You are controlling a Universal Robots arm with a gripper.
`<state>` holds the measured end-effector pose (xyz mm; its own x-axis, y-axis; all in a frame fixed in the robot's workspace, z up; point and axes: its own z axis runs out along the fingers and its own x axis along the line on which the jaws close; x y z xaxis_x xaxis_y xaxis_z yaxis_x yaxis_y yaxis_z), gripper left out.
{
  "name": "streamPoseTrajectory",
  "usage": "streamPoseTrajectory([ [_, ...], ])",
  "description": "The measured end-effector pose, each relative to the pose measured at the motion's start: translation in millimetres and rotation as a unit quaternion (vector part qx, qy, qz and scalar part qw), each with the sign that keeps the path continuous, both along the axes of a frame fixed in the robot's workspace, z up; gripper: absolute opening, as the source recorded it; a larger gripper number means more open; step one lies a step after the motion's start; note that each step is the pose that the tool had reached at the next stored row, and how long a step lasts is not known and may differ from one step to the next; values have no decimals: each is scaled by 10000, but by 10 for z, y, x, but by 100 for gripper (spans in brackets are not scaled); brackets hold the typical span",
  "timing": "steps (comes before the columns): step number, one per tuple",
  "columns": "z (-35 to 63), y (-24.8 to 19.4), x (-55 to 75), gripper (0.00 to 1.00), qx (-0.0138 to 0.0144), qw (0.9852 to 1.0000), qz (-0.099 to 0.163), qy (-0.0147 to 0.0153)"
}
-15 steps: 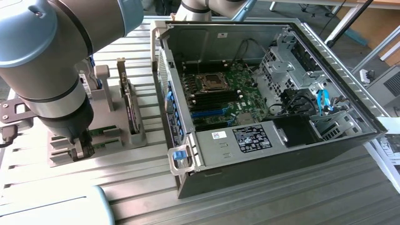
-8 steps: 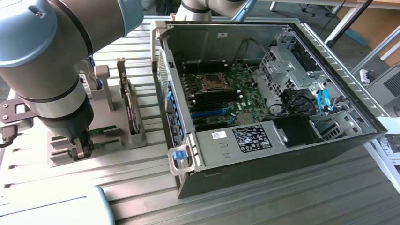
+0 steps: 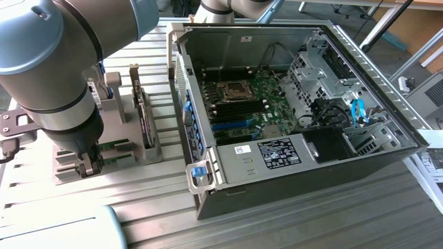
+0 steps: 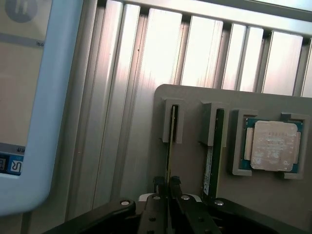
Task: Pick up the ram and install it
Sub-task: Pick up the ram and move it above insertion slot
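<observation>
**A:** gripper [image 4: 168, 184] open or what?
**B:** nah, narrow; fingers [image 4: 176, 185] pinch the ram [image 4: 169, 141] between them, I think; it's standing edge-on in the grey holder [image 4: 190, 161] right under the tool

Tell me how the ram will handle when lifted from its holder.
Probably stiff and light: the ram is a thin, narrow board standing on edge in the grey holder. Likely fragile if twisted, since the gripper pinches its thin body. May bind in its slot if pulled askew.
</observation>
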<state>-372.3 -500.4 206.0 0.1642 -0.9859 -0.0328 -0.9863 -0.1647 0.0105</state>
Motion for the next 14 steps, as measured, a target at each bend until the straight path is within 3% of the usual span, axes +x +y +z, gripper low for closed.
streamPoseTrajectory([
  [14,-1,0,0,14,0,10000,0,0],
])
